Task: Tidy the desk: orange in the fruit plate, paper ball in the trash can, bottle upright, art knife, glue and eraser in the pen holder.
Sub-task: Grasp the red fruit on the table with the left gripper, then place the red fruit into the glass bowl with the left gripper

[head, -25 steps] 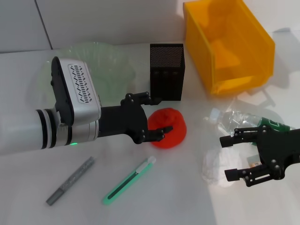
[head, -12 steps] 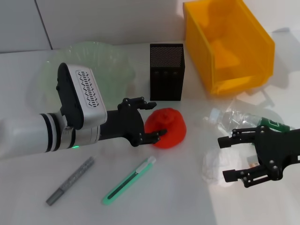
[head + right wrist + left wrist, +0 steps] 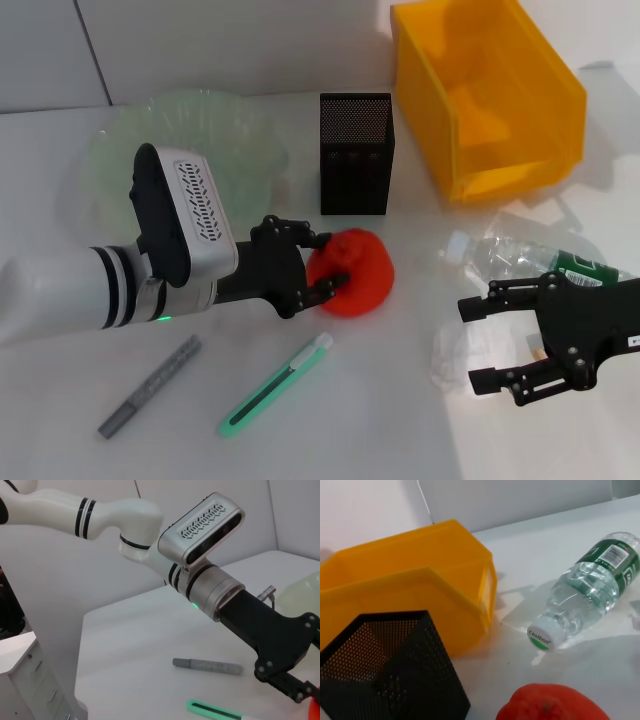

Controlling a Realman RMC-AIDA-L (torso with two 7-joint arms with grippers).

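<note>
The orange (image 3: 358, 272) sits on the table in front of the black mesh pen holder (image 3: 356, 150). My left gripper (image 3: 326, 264) is open, with one finger on each side of the orange's left half. The orange (image 3: 554, 703) also fills the left wrist view's lower edge. The clear bottle (image 3: 515, 256) lies on its side at the right, and its cap end shows on the bottle (image 3: 587, 592). My right gripper (image 3: 481, 344) is open, just right of the white paper ball (image 3: 447, 356). The green art knife (image 3: 275, 390) and a grey glue stick (image 3: 150, 386) lie near the front. The eraser is partly hidden under my right gripper.
The pale green fruit plate (image 3: 120, 150) stands at the back left behind my left arm. The yellow trash can (image 3: 540, 110) is at the back right, beside the pen holder (image 3: 385, 675). In the right wrist view the grey stick (image 3: 207, 666) and the knife (image 3: 215, 711) lie under the left arm.
My left gripper has come down until its fingers reach around the orange. My right gripper has drifted slightly left toward the paper ball. The orange has shifted slightly left.
</note>
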